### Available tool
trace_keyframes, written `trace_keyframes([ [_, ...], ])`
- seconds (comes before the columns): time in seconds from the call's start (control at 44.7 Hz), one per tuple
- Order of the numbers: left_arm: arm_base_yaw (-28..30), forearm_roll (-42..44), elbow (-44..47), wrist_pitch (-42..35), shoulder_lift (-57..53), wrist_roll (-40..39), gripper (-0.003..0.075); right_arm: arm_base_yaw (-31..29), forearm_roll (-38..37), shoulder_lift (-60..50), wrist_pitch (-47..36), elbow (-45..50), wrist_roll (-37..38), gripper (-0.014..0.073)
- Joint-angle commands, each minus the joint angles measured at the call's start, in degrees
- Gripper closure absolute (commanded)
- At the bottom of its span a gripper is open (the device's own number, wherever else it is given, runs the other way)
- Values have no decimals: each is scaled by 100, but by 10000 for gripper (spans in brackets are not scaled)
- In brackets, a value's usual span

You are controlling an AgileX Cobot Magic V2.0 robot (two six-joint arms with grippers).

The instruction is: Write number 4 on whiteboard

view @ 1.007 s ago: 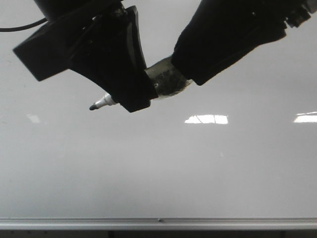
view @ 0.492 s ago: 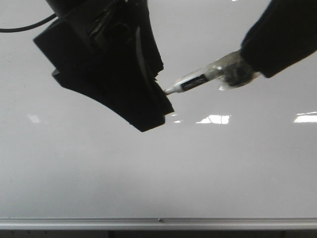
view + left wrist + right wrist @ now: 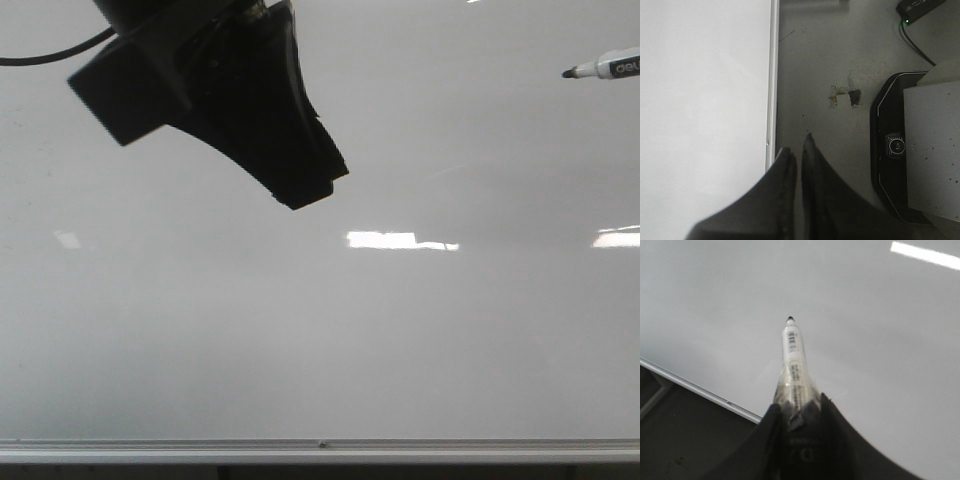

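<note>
The left gripper [image 3: 310, 190] hangs over the upper left of the whiteboard [image 3: 320, 340] in the front view, its dark fingers [image 3: 790, 165] pressed together with nothing between them; the left wrist view shows them just past the board's silver rail [image 3: 772, 75], above a grey surface [image 3: 825, 60] with bits of tape [image 3: 845, 95] and a black device [image 3: 895, 150] beside it. At the upper right edge of the front view only the tip of a marker [image 3: 600, 68] is seen, black nib pointing left, clear of the board. The right wrist view shows the right gripper [image 3: 797, 412] clamped on the marker's taped barrel, the nib raised over bare board. No stroke of the number 4 can be seen on the glossy surface, only bright light reflections [image 3: 400, 240]
</note>
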Motion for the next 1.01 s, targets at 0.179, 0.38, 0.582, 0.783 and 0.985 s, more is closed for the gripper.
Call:
trace_keyframes([
  [0.179,-36,-164,-188,-223,-224,-61,741,-62,100,-29,-794,-148,30,662],
  [0.38,-36,-164,-188,-223,-213,-61,741,-67,104,852,-1014,-635,25,662],
  [0.582,-36,-164,-188,-223,-213,-61,741,-62,104,2264,-1314,-1331,20,662],
  [0.783,-36,-164,-188,-223,-213,-61,741,158,104,3251,-1566,-1872,20,662],
  [0.985,-36,-164,-188,-223,-213,-61,741,221,104,3703,-1741,-2043,20,662],
])
